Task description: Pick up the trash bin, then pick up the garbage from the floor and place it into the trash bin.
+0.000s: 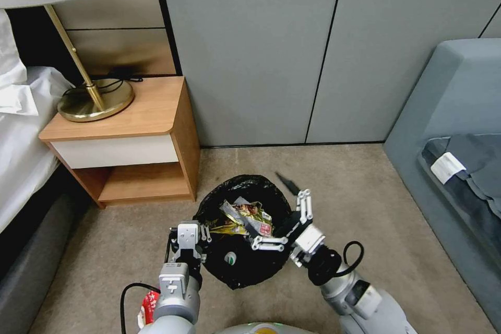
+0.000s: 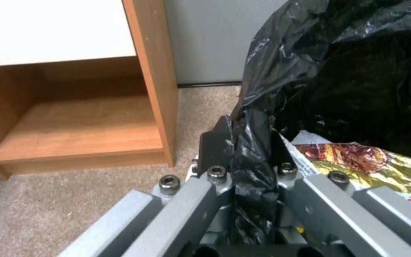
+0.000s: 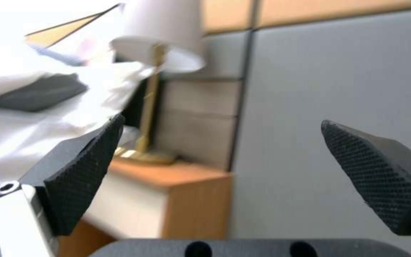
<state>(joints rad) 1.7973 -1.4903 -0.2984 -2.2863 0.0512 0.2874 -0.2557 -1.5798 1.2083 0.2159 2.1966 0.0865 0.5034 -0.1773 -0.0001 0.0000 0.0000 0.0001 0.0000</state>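
Gripping the bag-lined rim, the left gripper [image 1: 204, 235] is pinched on the near-left edge of the trash bin [image 1: 245, 271]; in the left wrist view its fingers [image 2: 213, 146] sandwich a fold of the black liner. Bin sits above the carpet [image 1: 365, 203], just in front of the nightstand [image 1: 125, 135]. Garbage [image 1: 245, 216] lies inside: yellow and red wrappers, plus a small white round item lower down. Right gripper [image 1: 279, 219] hangs over the bin's right rim, jaws spread wide with nothing between them, pads [image 3: 84, 171] bare. One red-and-white wrapper [image 1: 148, 307] lies on the floor beside the left arm.
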